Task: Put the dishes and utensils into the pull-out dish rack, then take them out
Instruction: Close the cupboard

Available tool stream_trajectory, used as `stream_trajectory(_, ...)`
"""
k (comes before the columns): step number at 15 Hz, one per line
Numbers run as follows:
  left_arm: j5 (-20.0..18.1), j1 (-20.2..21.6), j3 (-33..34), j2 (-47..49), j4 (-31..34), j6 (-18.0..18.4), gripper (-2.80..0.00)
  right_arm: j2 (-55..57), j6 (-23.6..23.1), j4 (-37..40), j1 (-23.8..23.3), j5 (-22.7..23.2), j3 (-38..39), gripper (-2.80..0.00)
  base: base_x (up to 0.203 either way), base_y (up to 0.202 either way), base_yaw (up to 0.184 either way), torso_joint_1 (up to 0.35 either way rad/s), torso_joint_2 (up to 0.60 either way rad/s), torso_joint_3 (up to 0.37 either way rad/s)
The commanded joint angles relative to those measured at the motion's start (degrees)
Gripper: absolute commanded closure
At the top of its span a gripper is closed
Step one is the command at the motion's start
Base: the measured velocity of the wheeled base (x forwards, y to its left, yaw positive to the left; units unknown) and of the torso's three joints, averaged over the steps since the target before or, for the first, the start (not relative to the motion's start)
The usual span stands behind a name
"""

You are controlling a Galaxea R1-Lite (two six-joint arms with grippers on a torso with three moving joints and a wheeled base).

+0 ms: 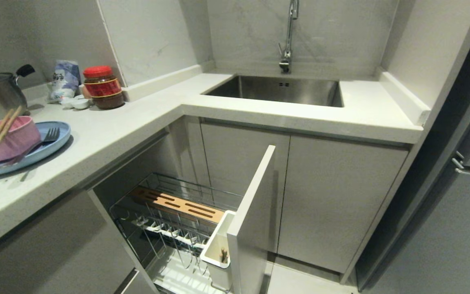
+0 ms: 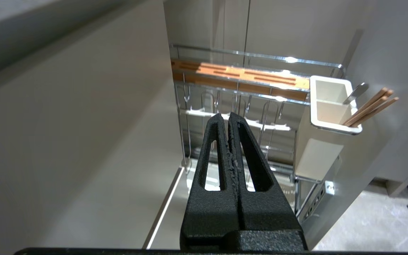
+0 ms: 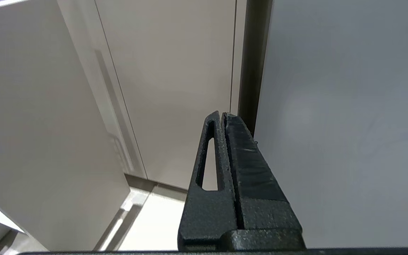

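Head view, with both wrist views.

(a) The counter (image 1: 137, 122) runs from the lower left of the frame to the sink at upper centre.

(b) The pull-out dish rack (image 1: 194, 188) stands drawn out below the counter at lower centre. Its long axis runs from upper left to lower right, ending at its white panel front.

(c) The light-blue plate (image 1: 35, 157) lies flat on the counter at the far left.

(d) The pink bowl (image 1: 12, 141) sits upright on the plate.

(e) The left tool (image 2: 228, 115) is fully closed with nothing in it, and I see it pointing towards the rack's prongs. The right tool (image 3: 222, 114) is likewise closed and empty, and faces plain cabinet fronts.

(f) The white utensil cup (image 2: 326, 106) hangs at the rack's panel end.

(g) The fork (image 1: 49, 135) lies on the plate beside the bowl, tines towards the upper right.

(h) One pair of chopsticks (image 1: 3, 127) leans across the bowl's rim, its long axis running from lower left to upper right.

(i) In the left wrist view, a second pair of chopsticks in the cup (image 2: 370, 108) slants out to the upper right, beside a metal handle (image 2: 356, 92). I cannot tell what utensil this handle belongs to.
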Motion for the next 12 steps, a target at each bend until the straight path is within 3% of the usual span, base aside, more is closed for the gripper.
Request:
stream_trajectory(1,-0.01,0.02,0.09,0.07,-0.01,-0.01,0.0,-0.04,0.0,-0.05,0.01,0.01,1.49,0.0,0.0,0.0,0.0,0.004,-0.01,0.199)
stream_trajectory(12,-0.01,0.02,0.09,0.07,-0.01,-0.01,0.0,-0.04,0.0,-0.08,0.01,0.01,1.49,0.0,0.0,0.0,0.0,0.002,0.0,0.201)
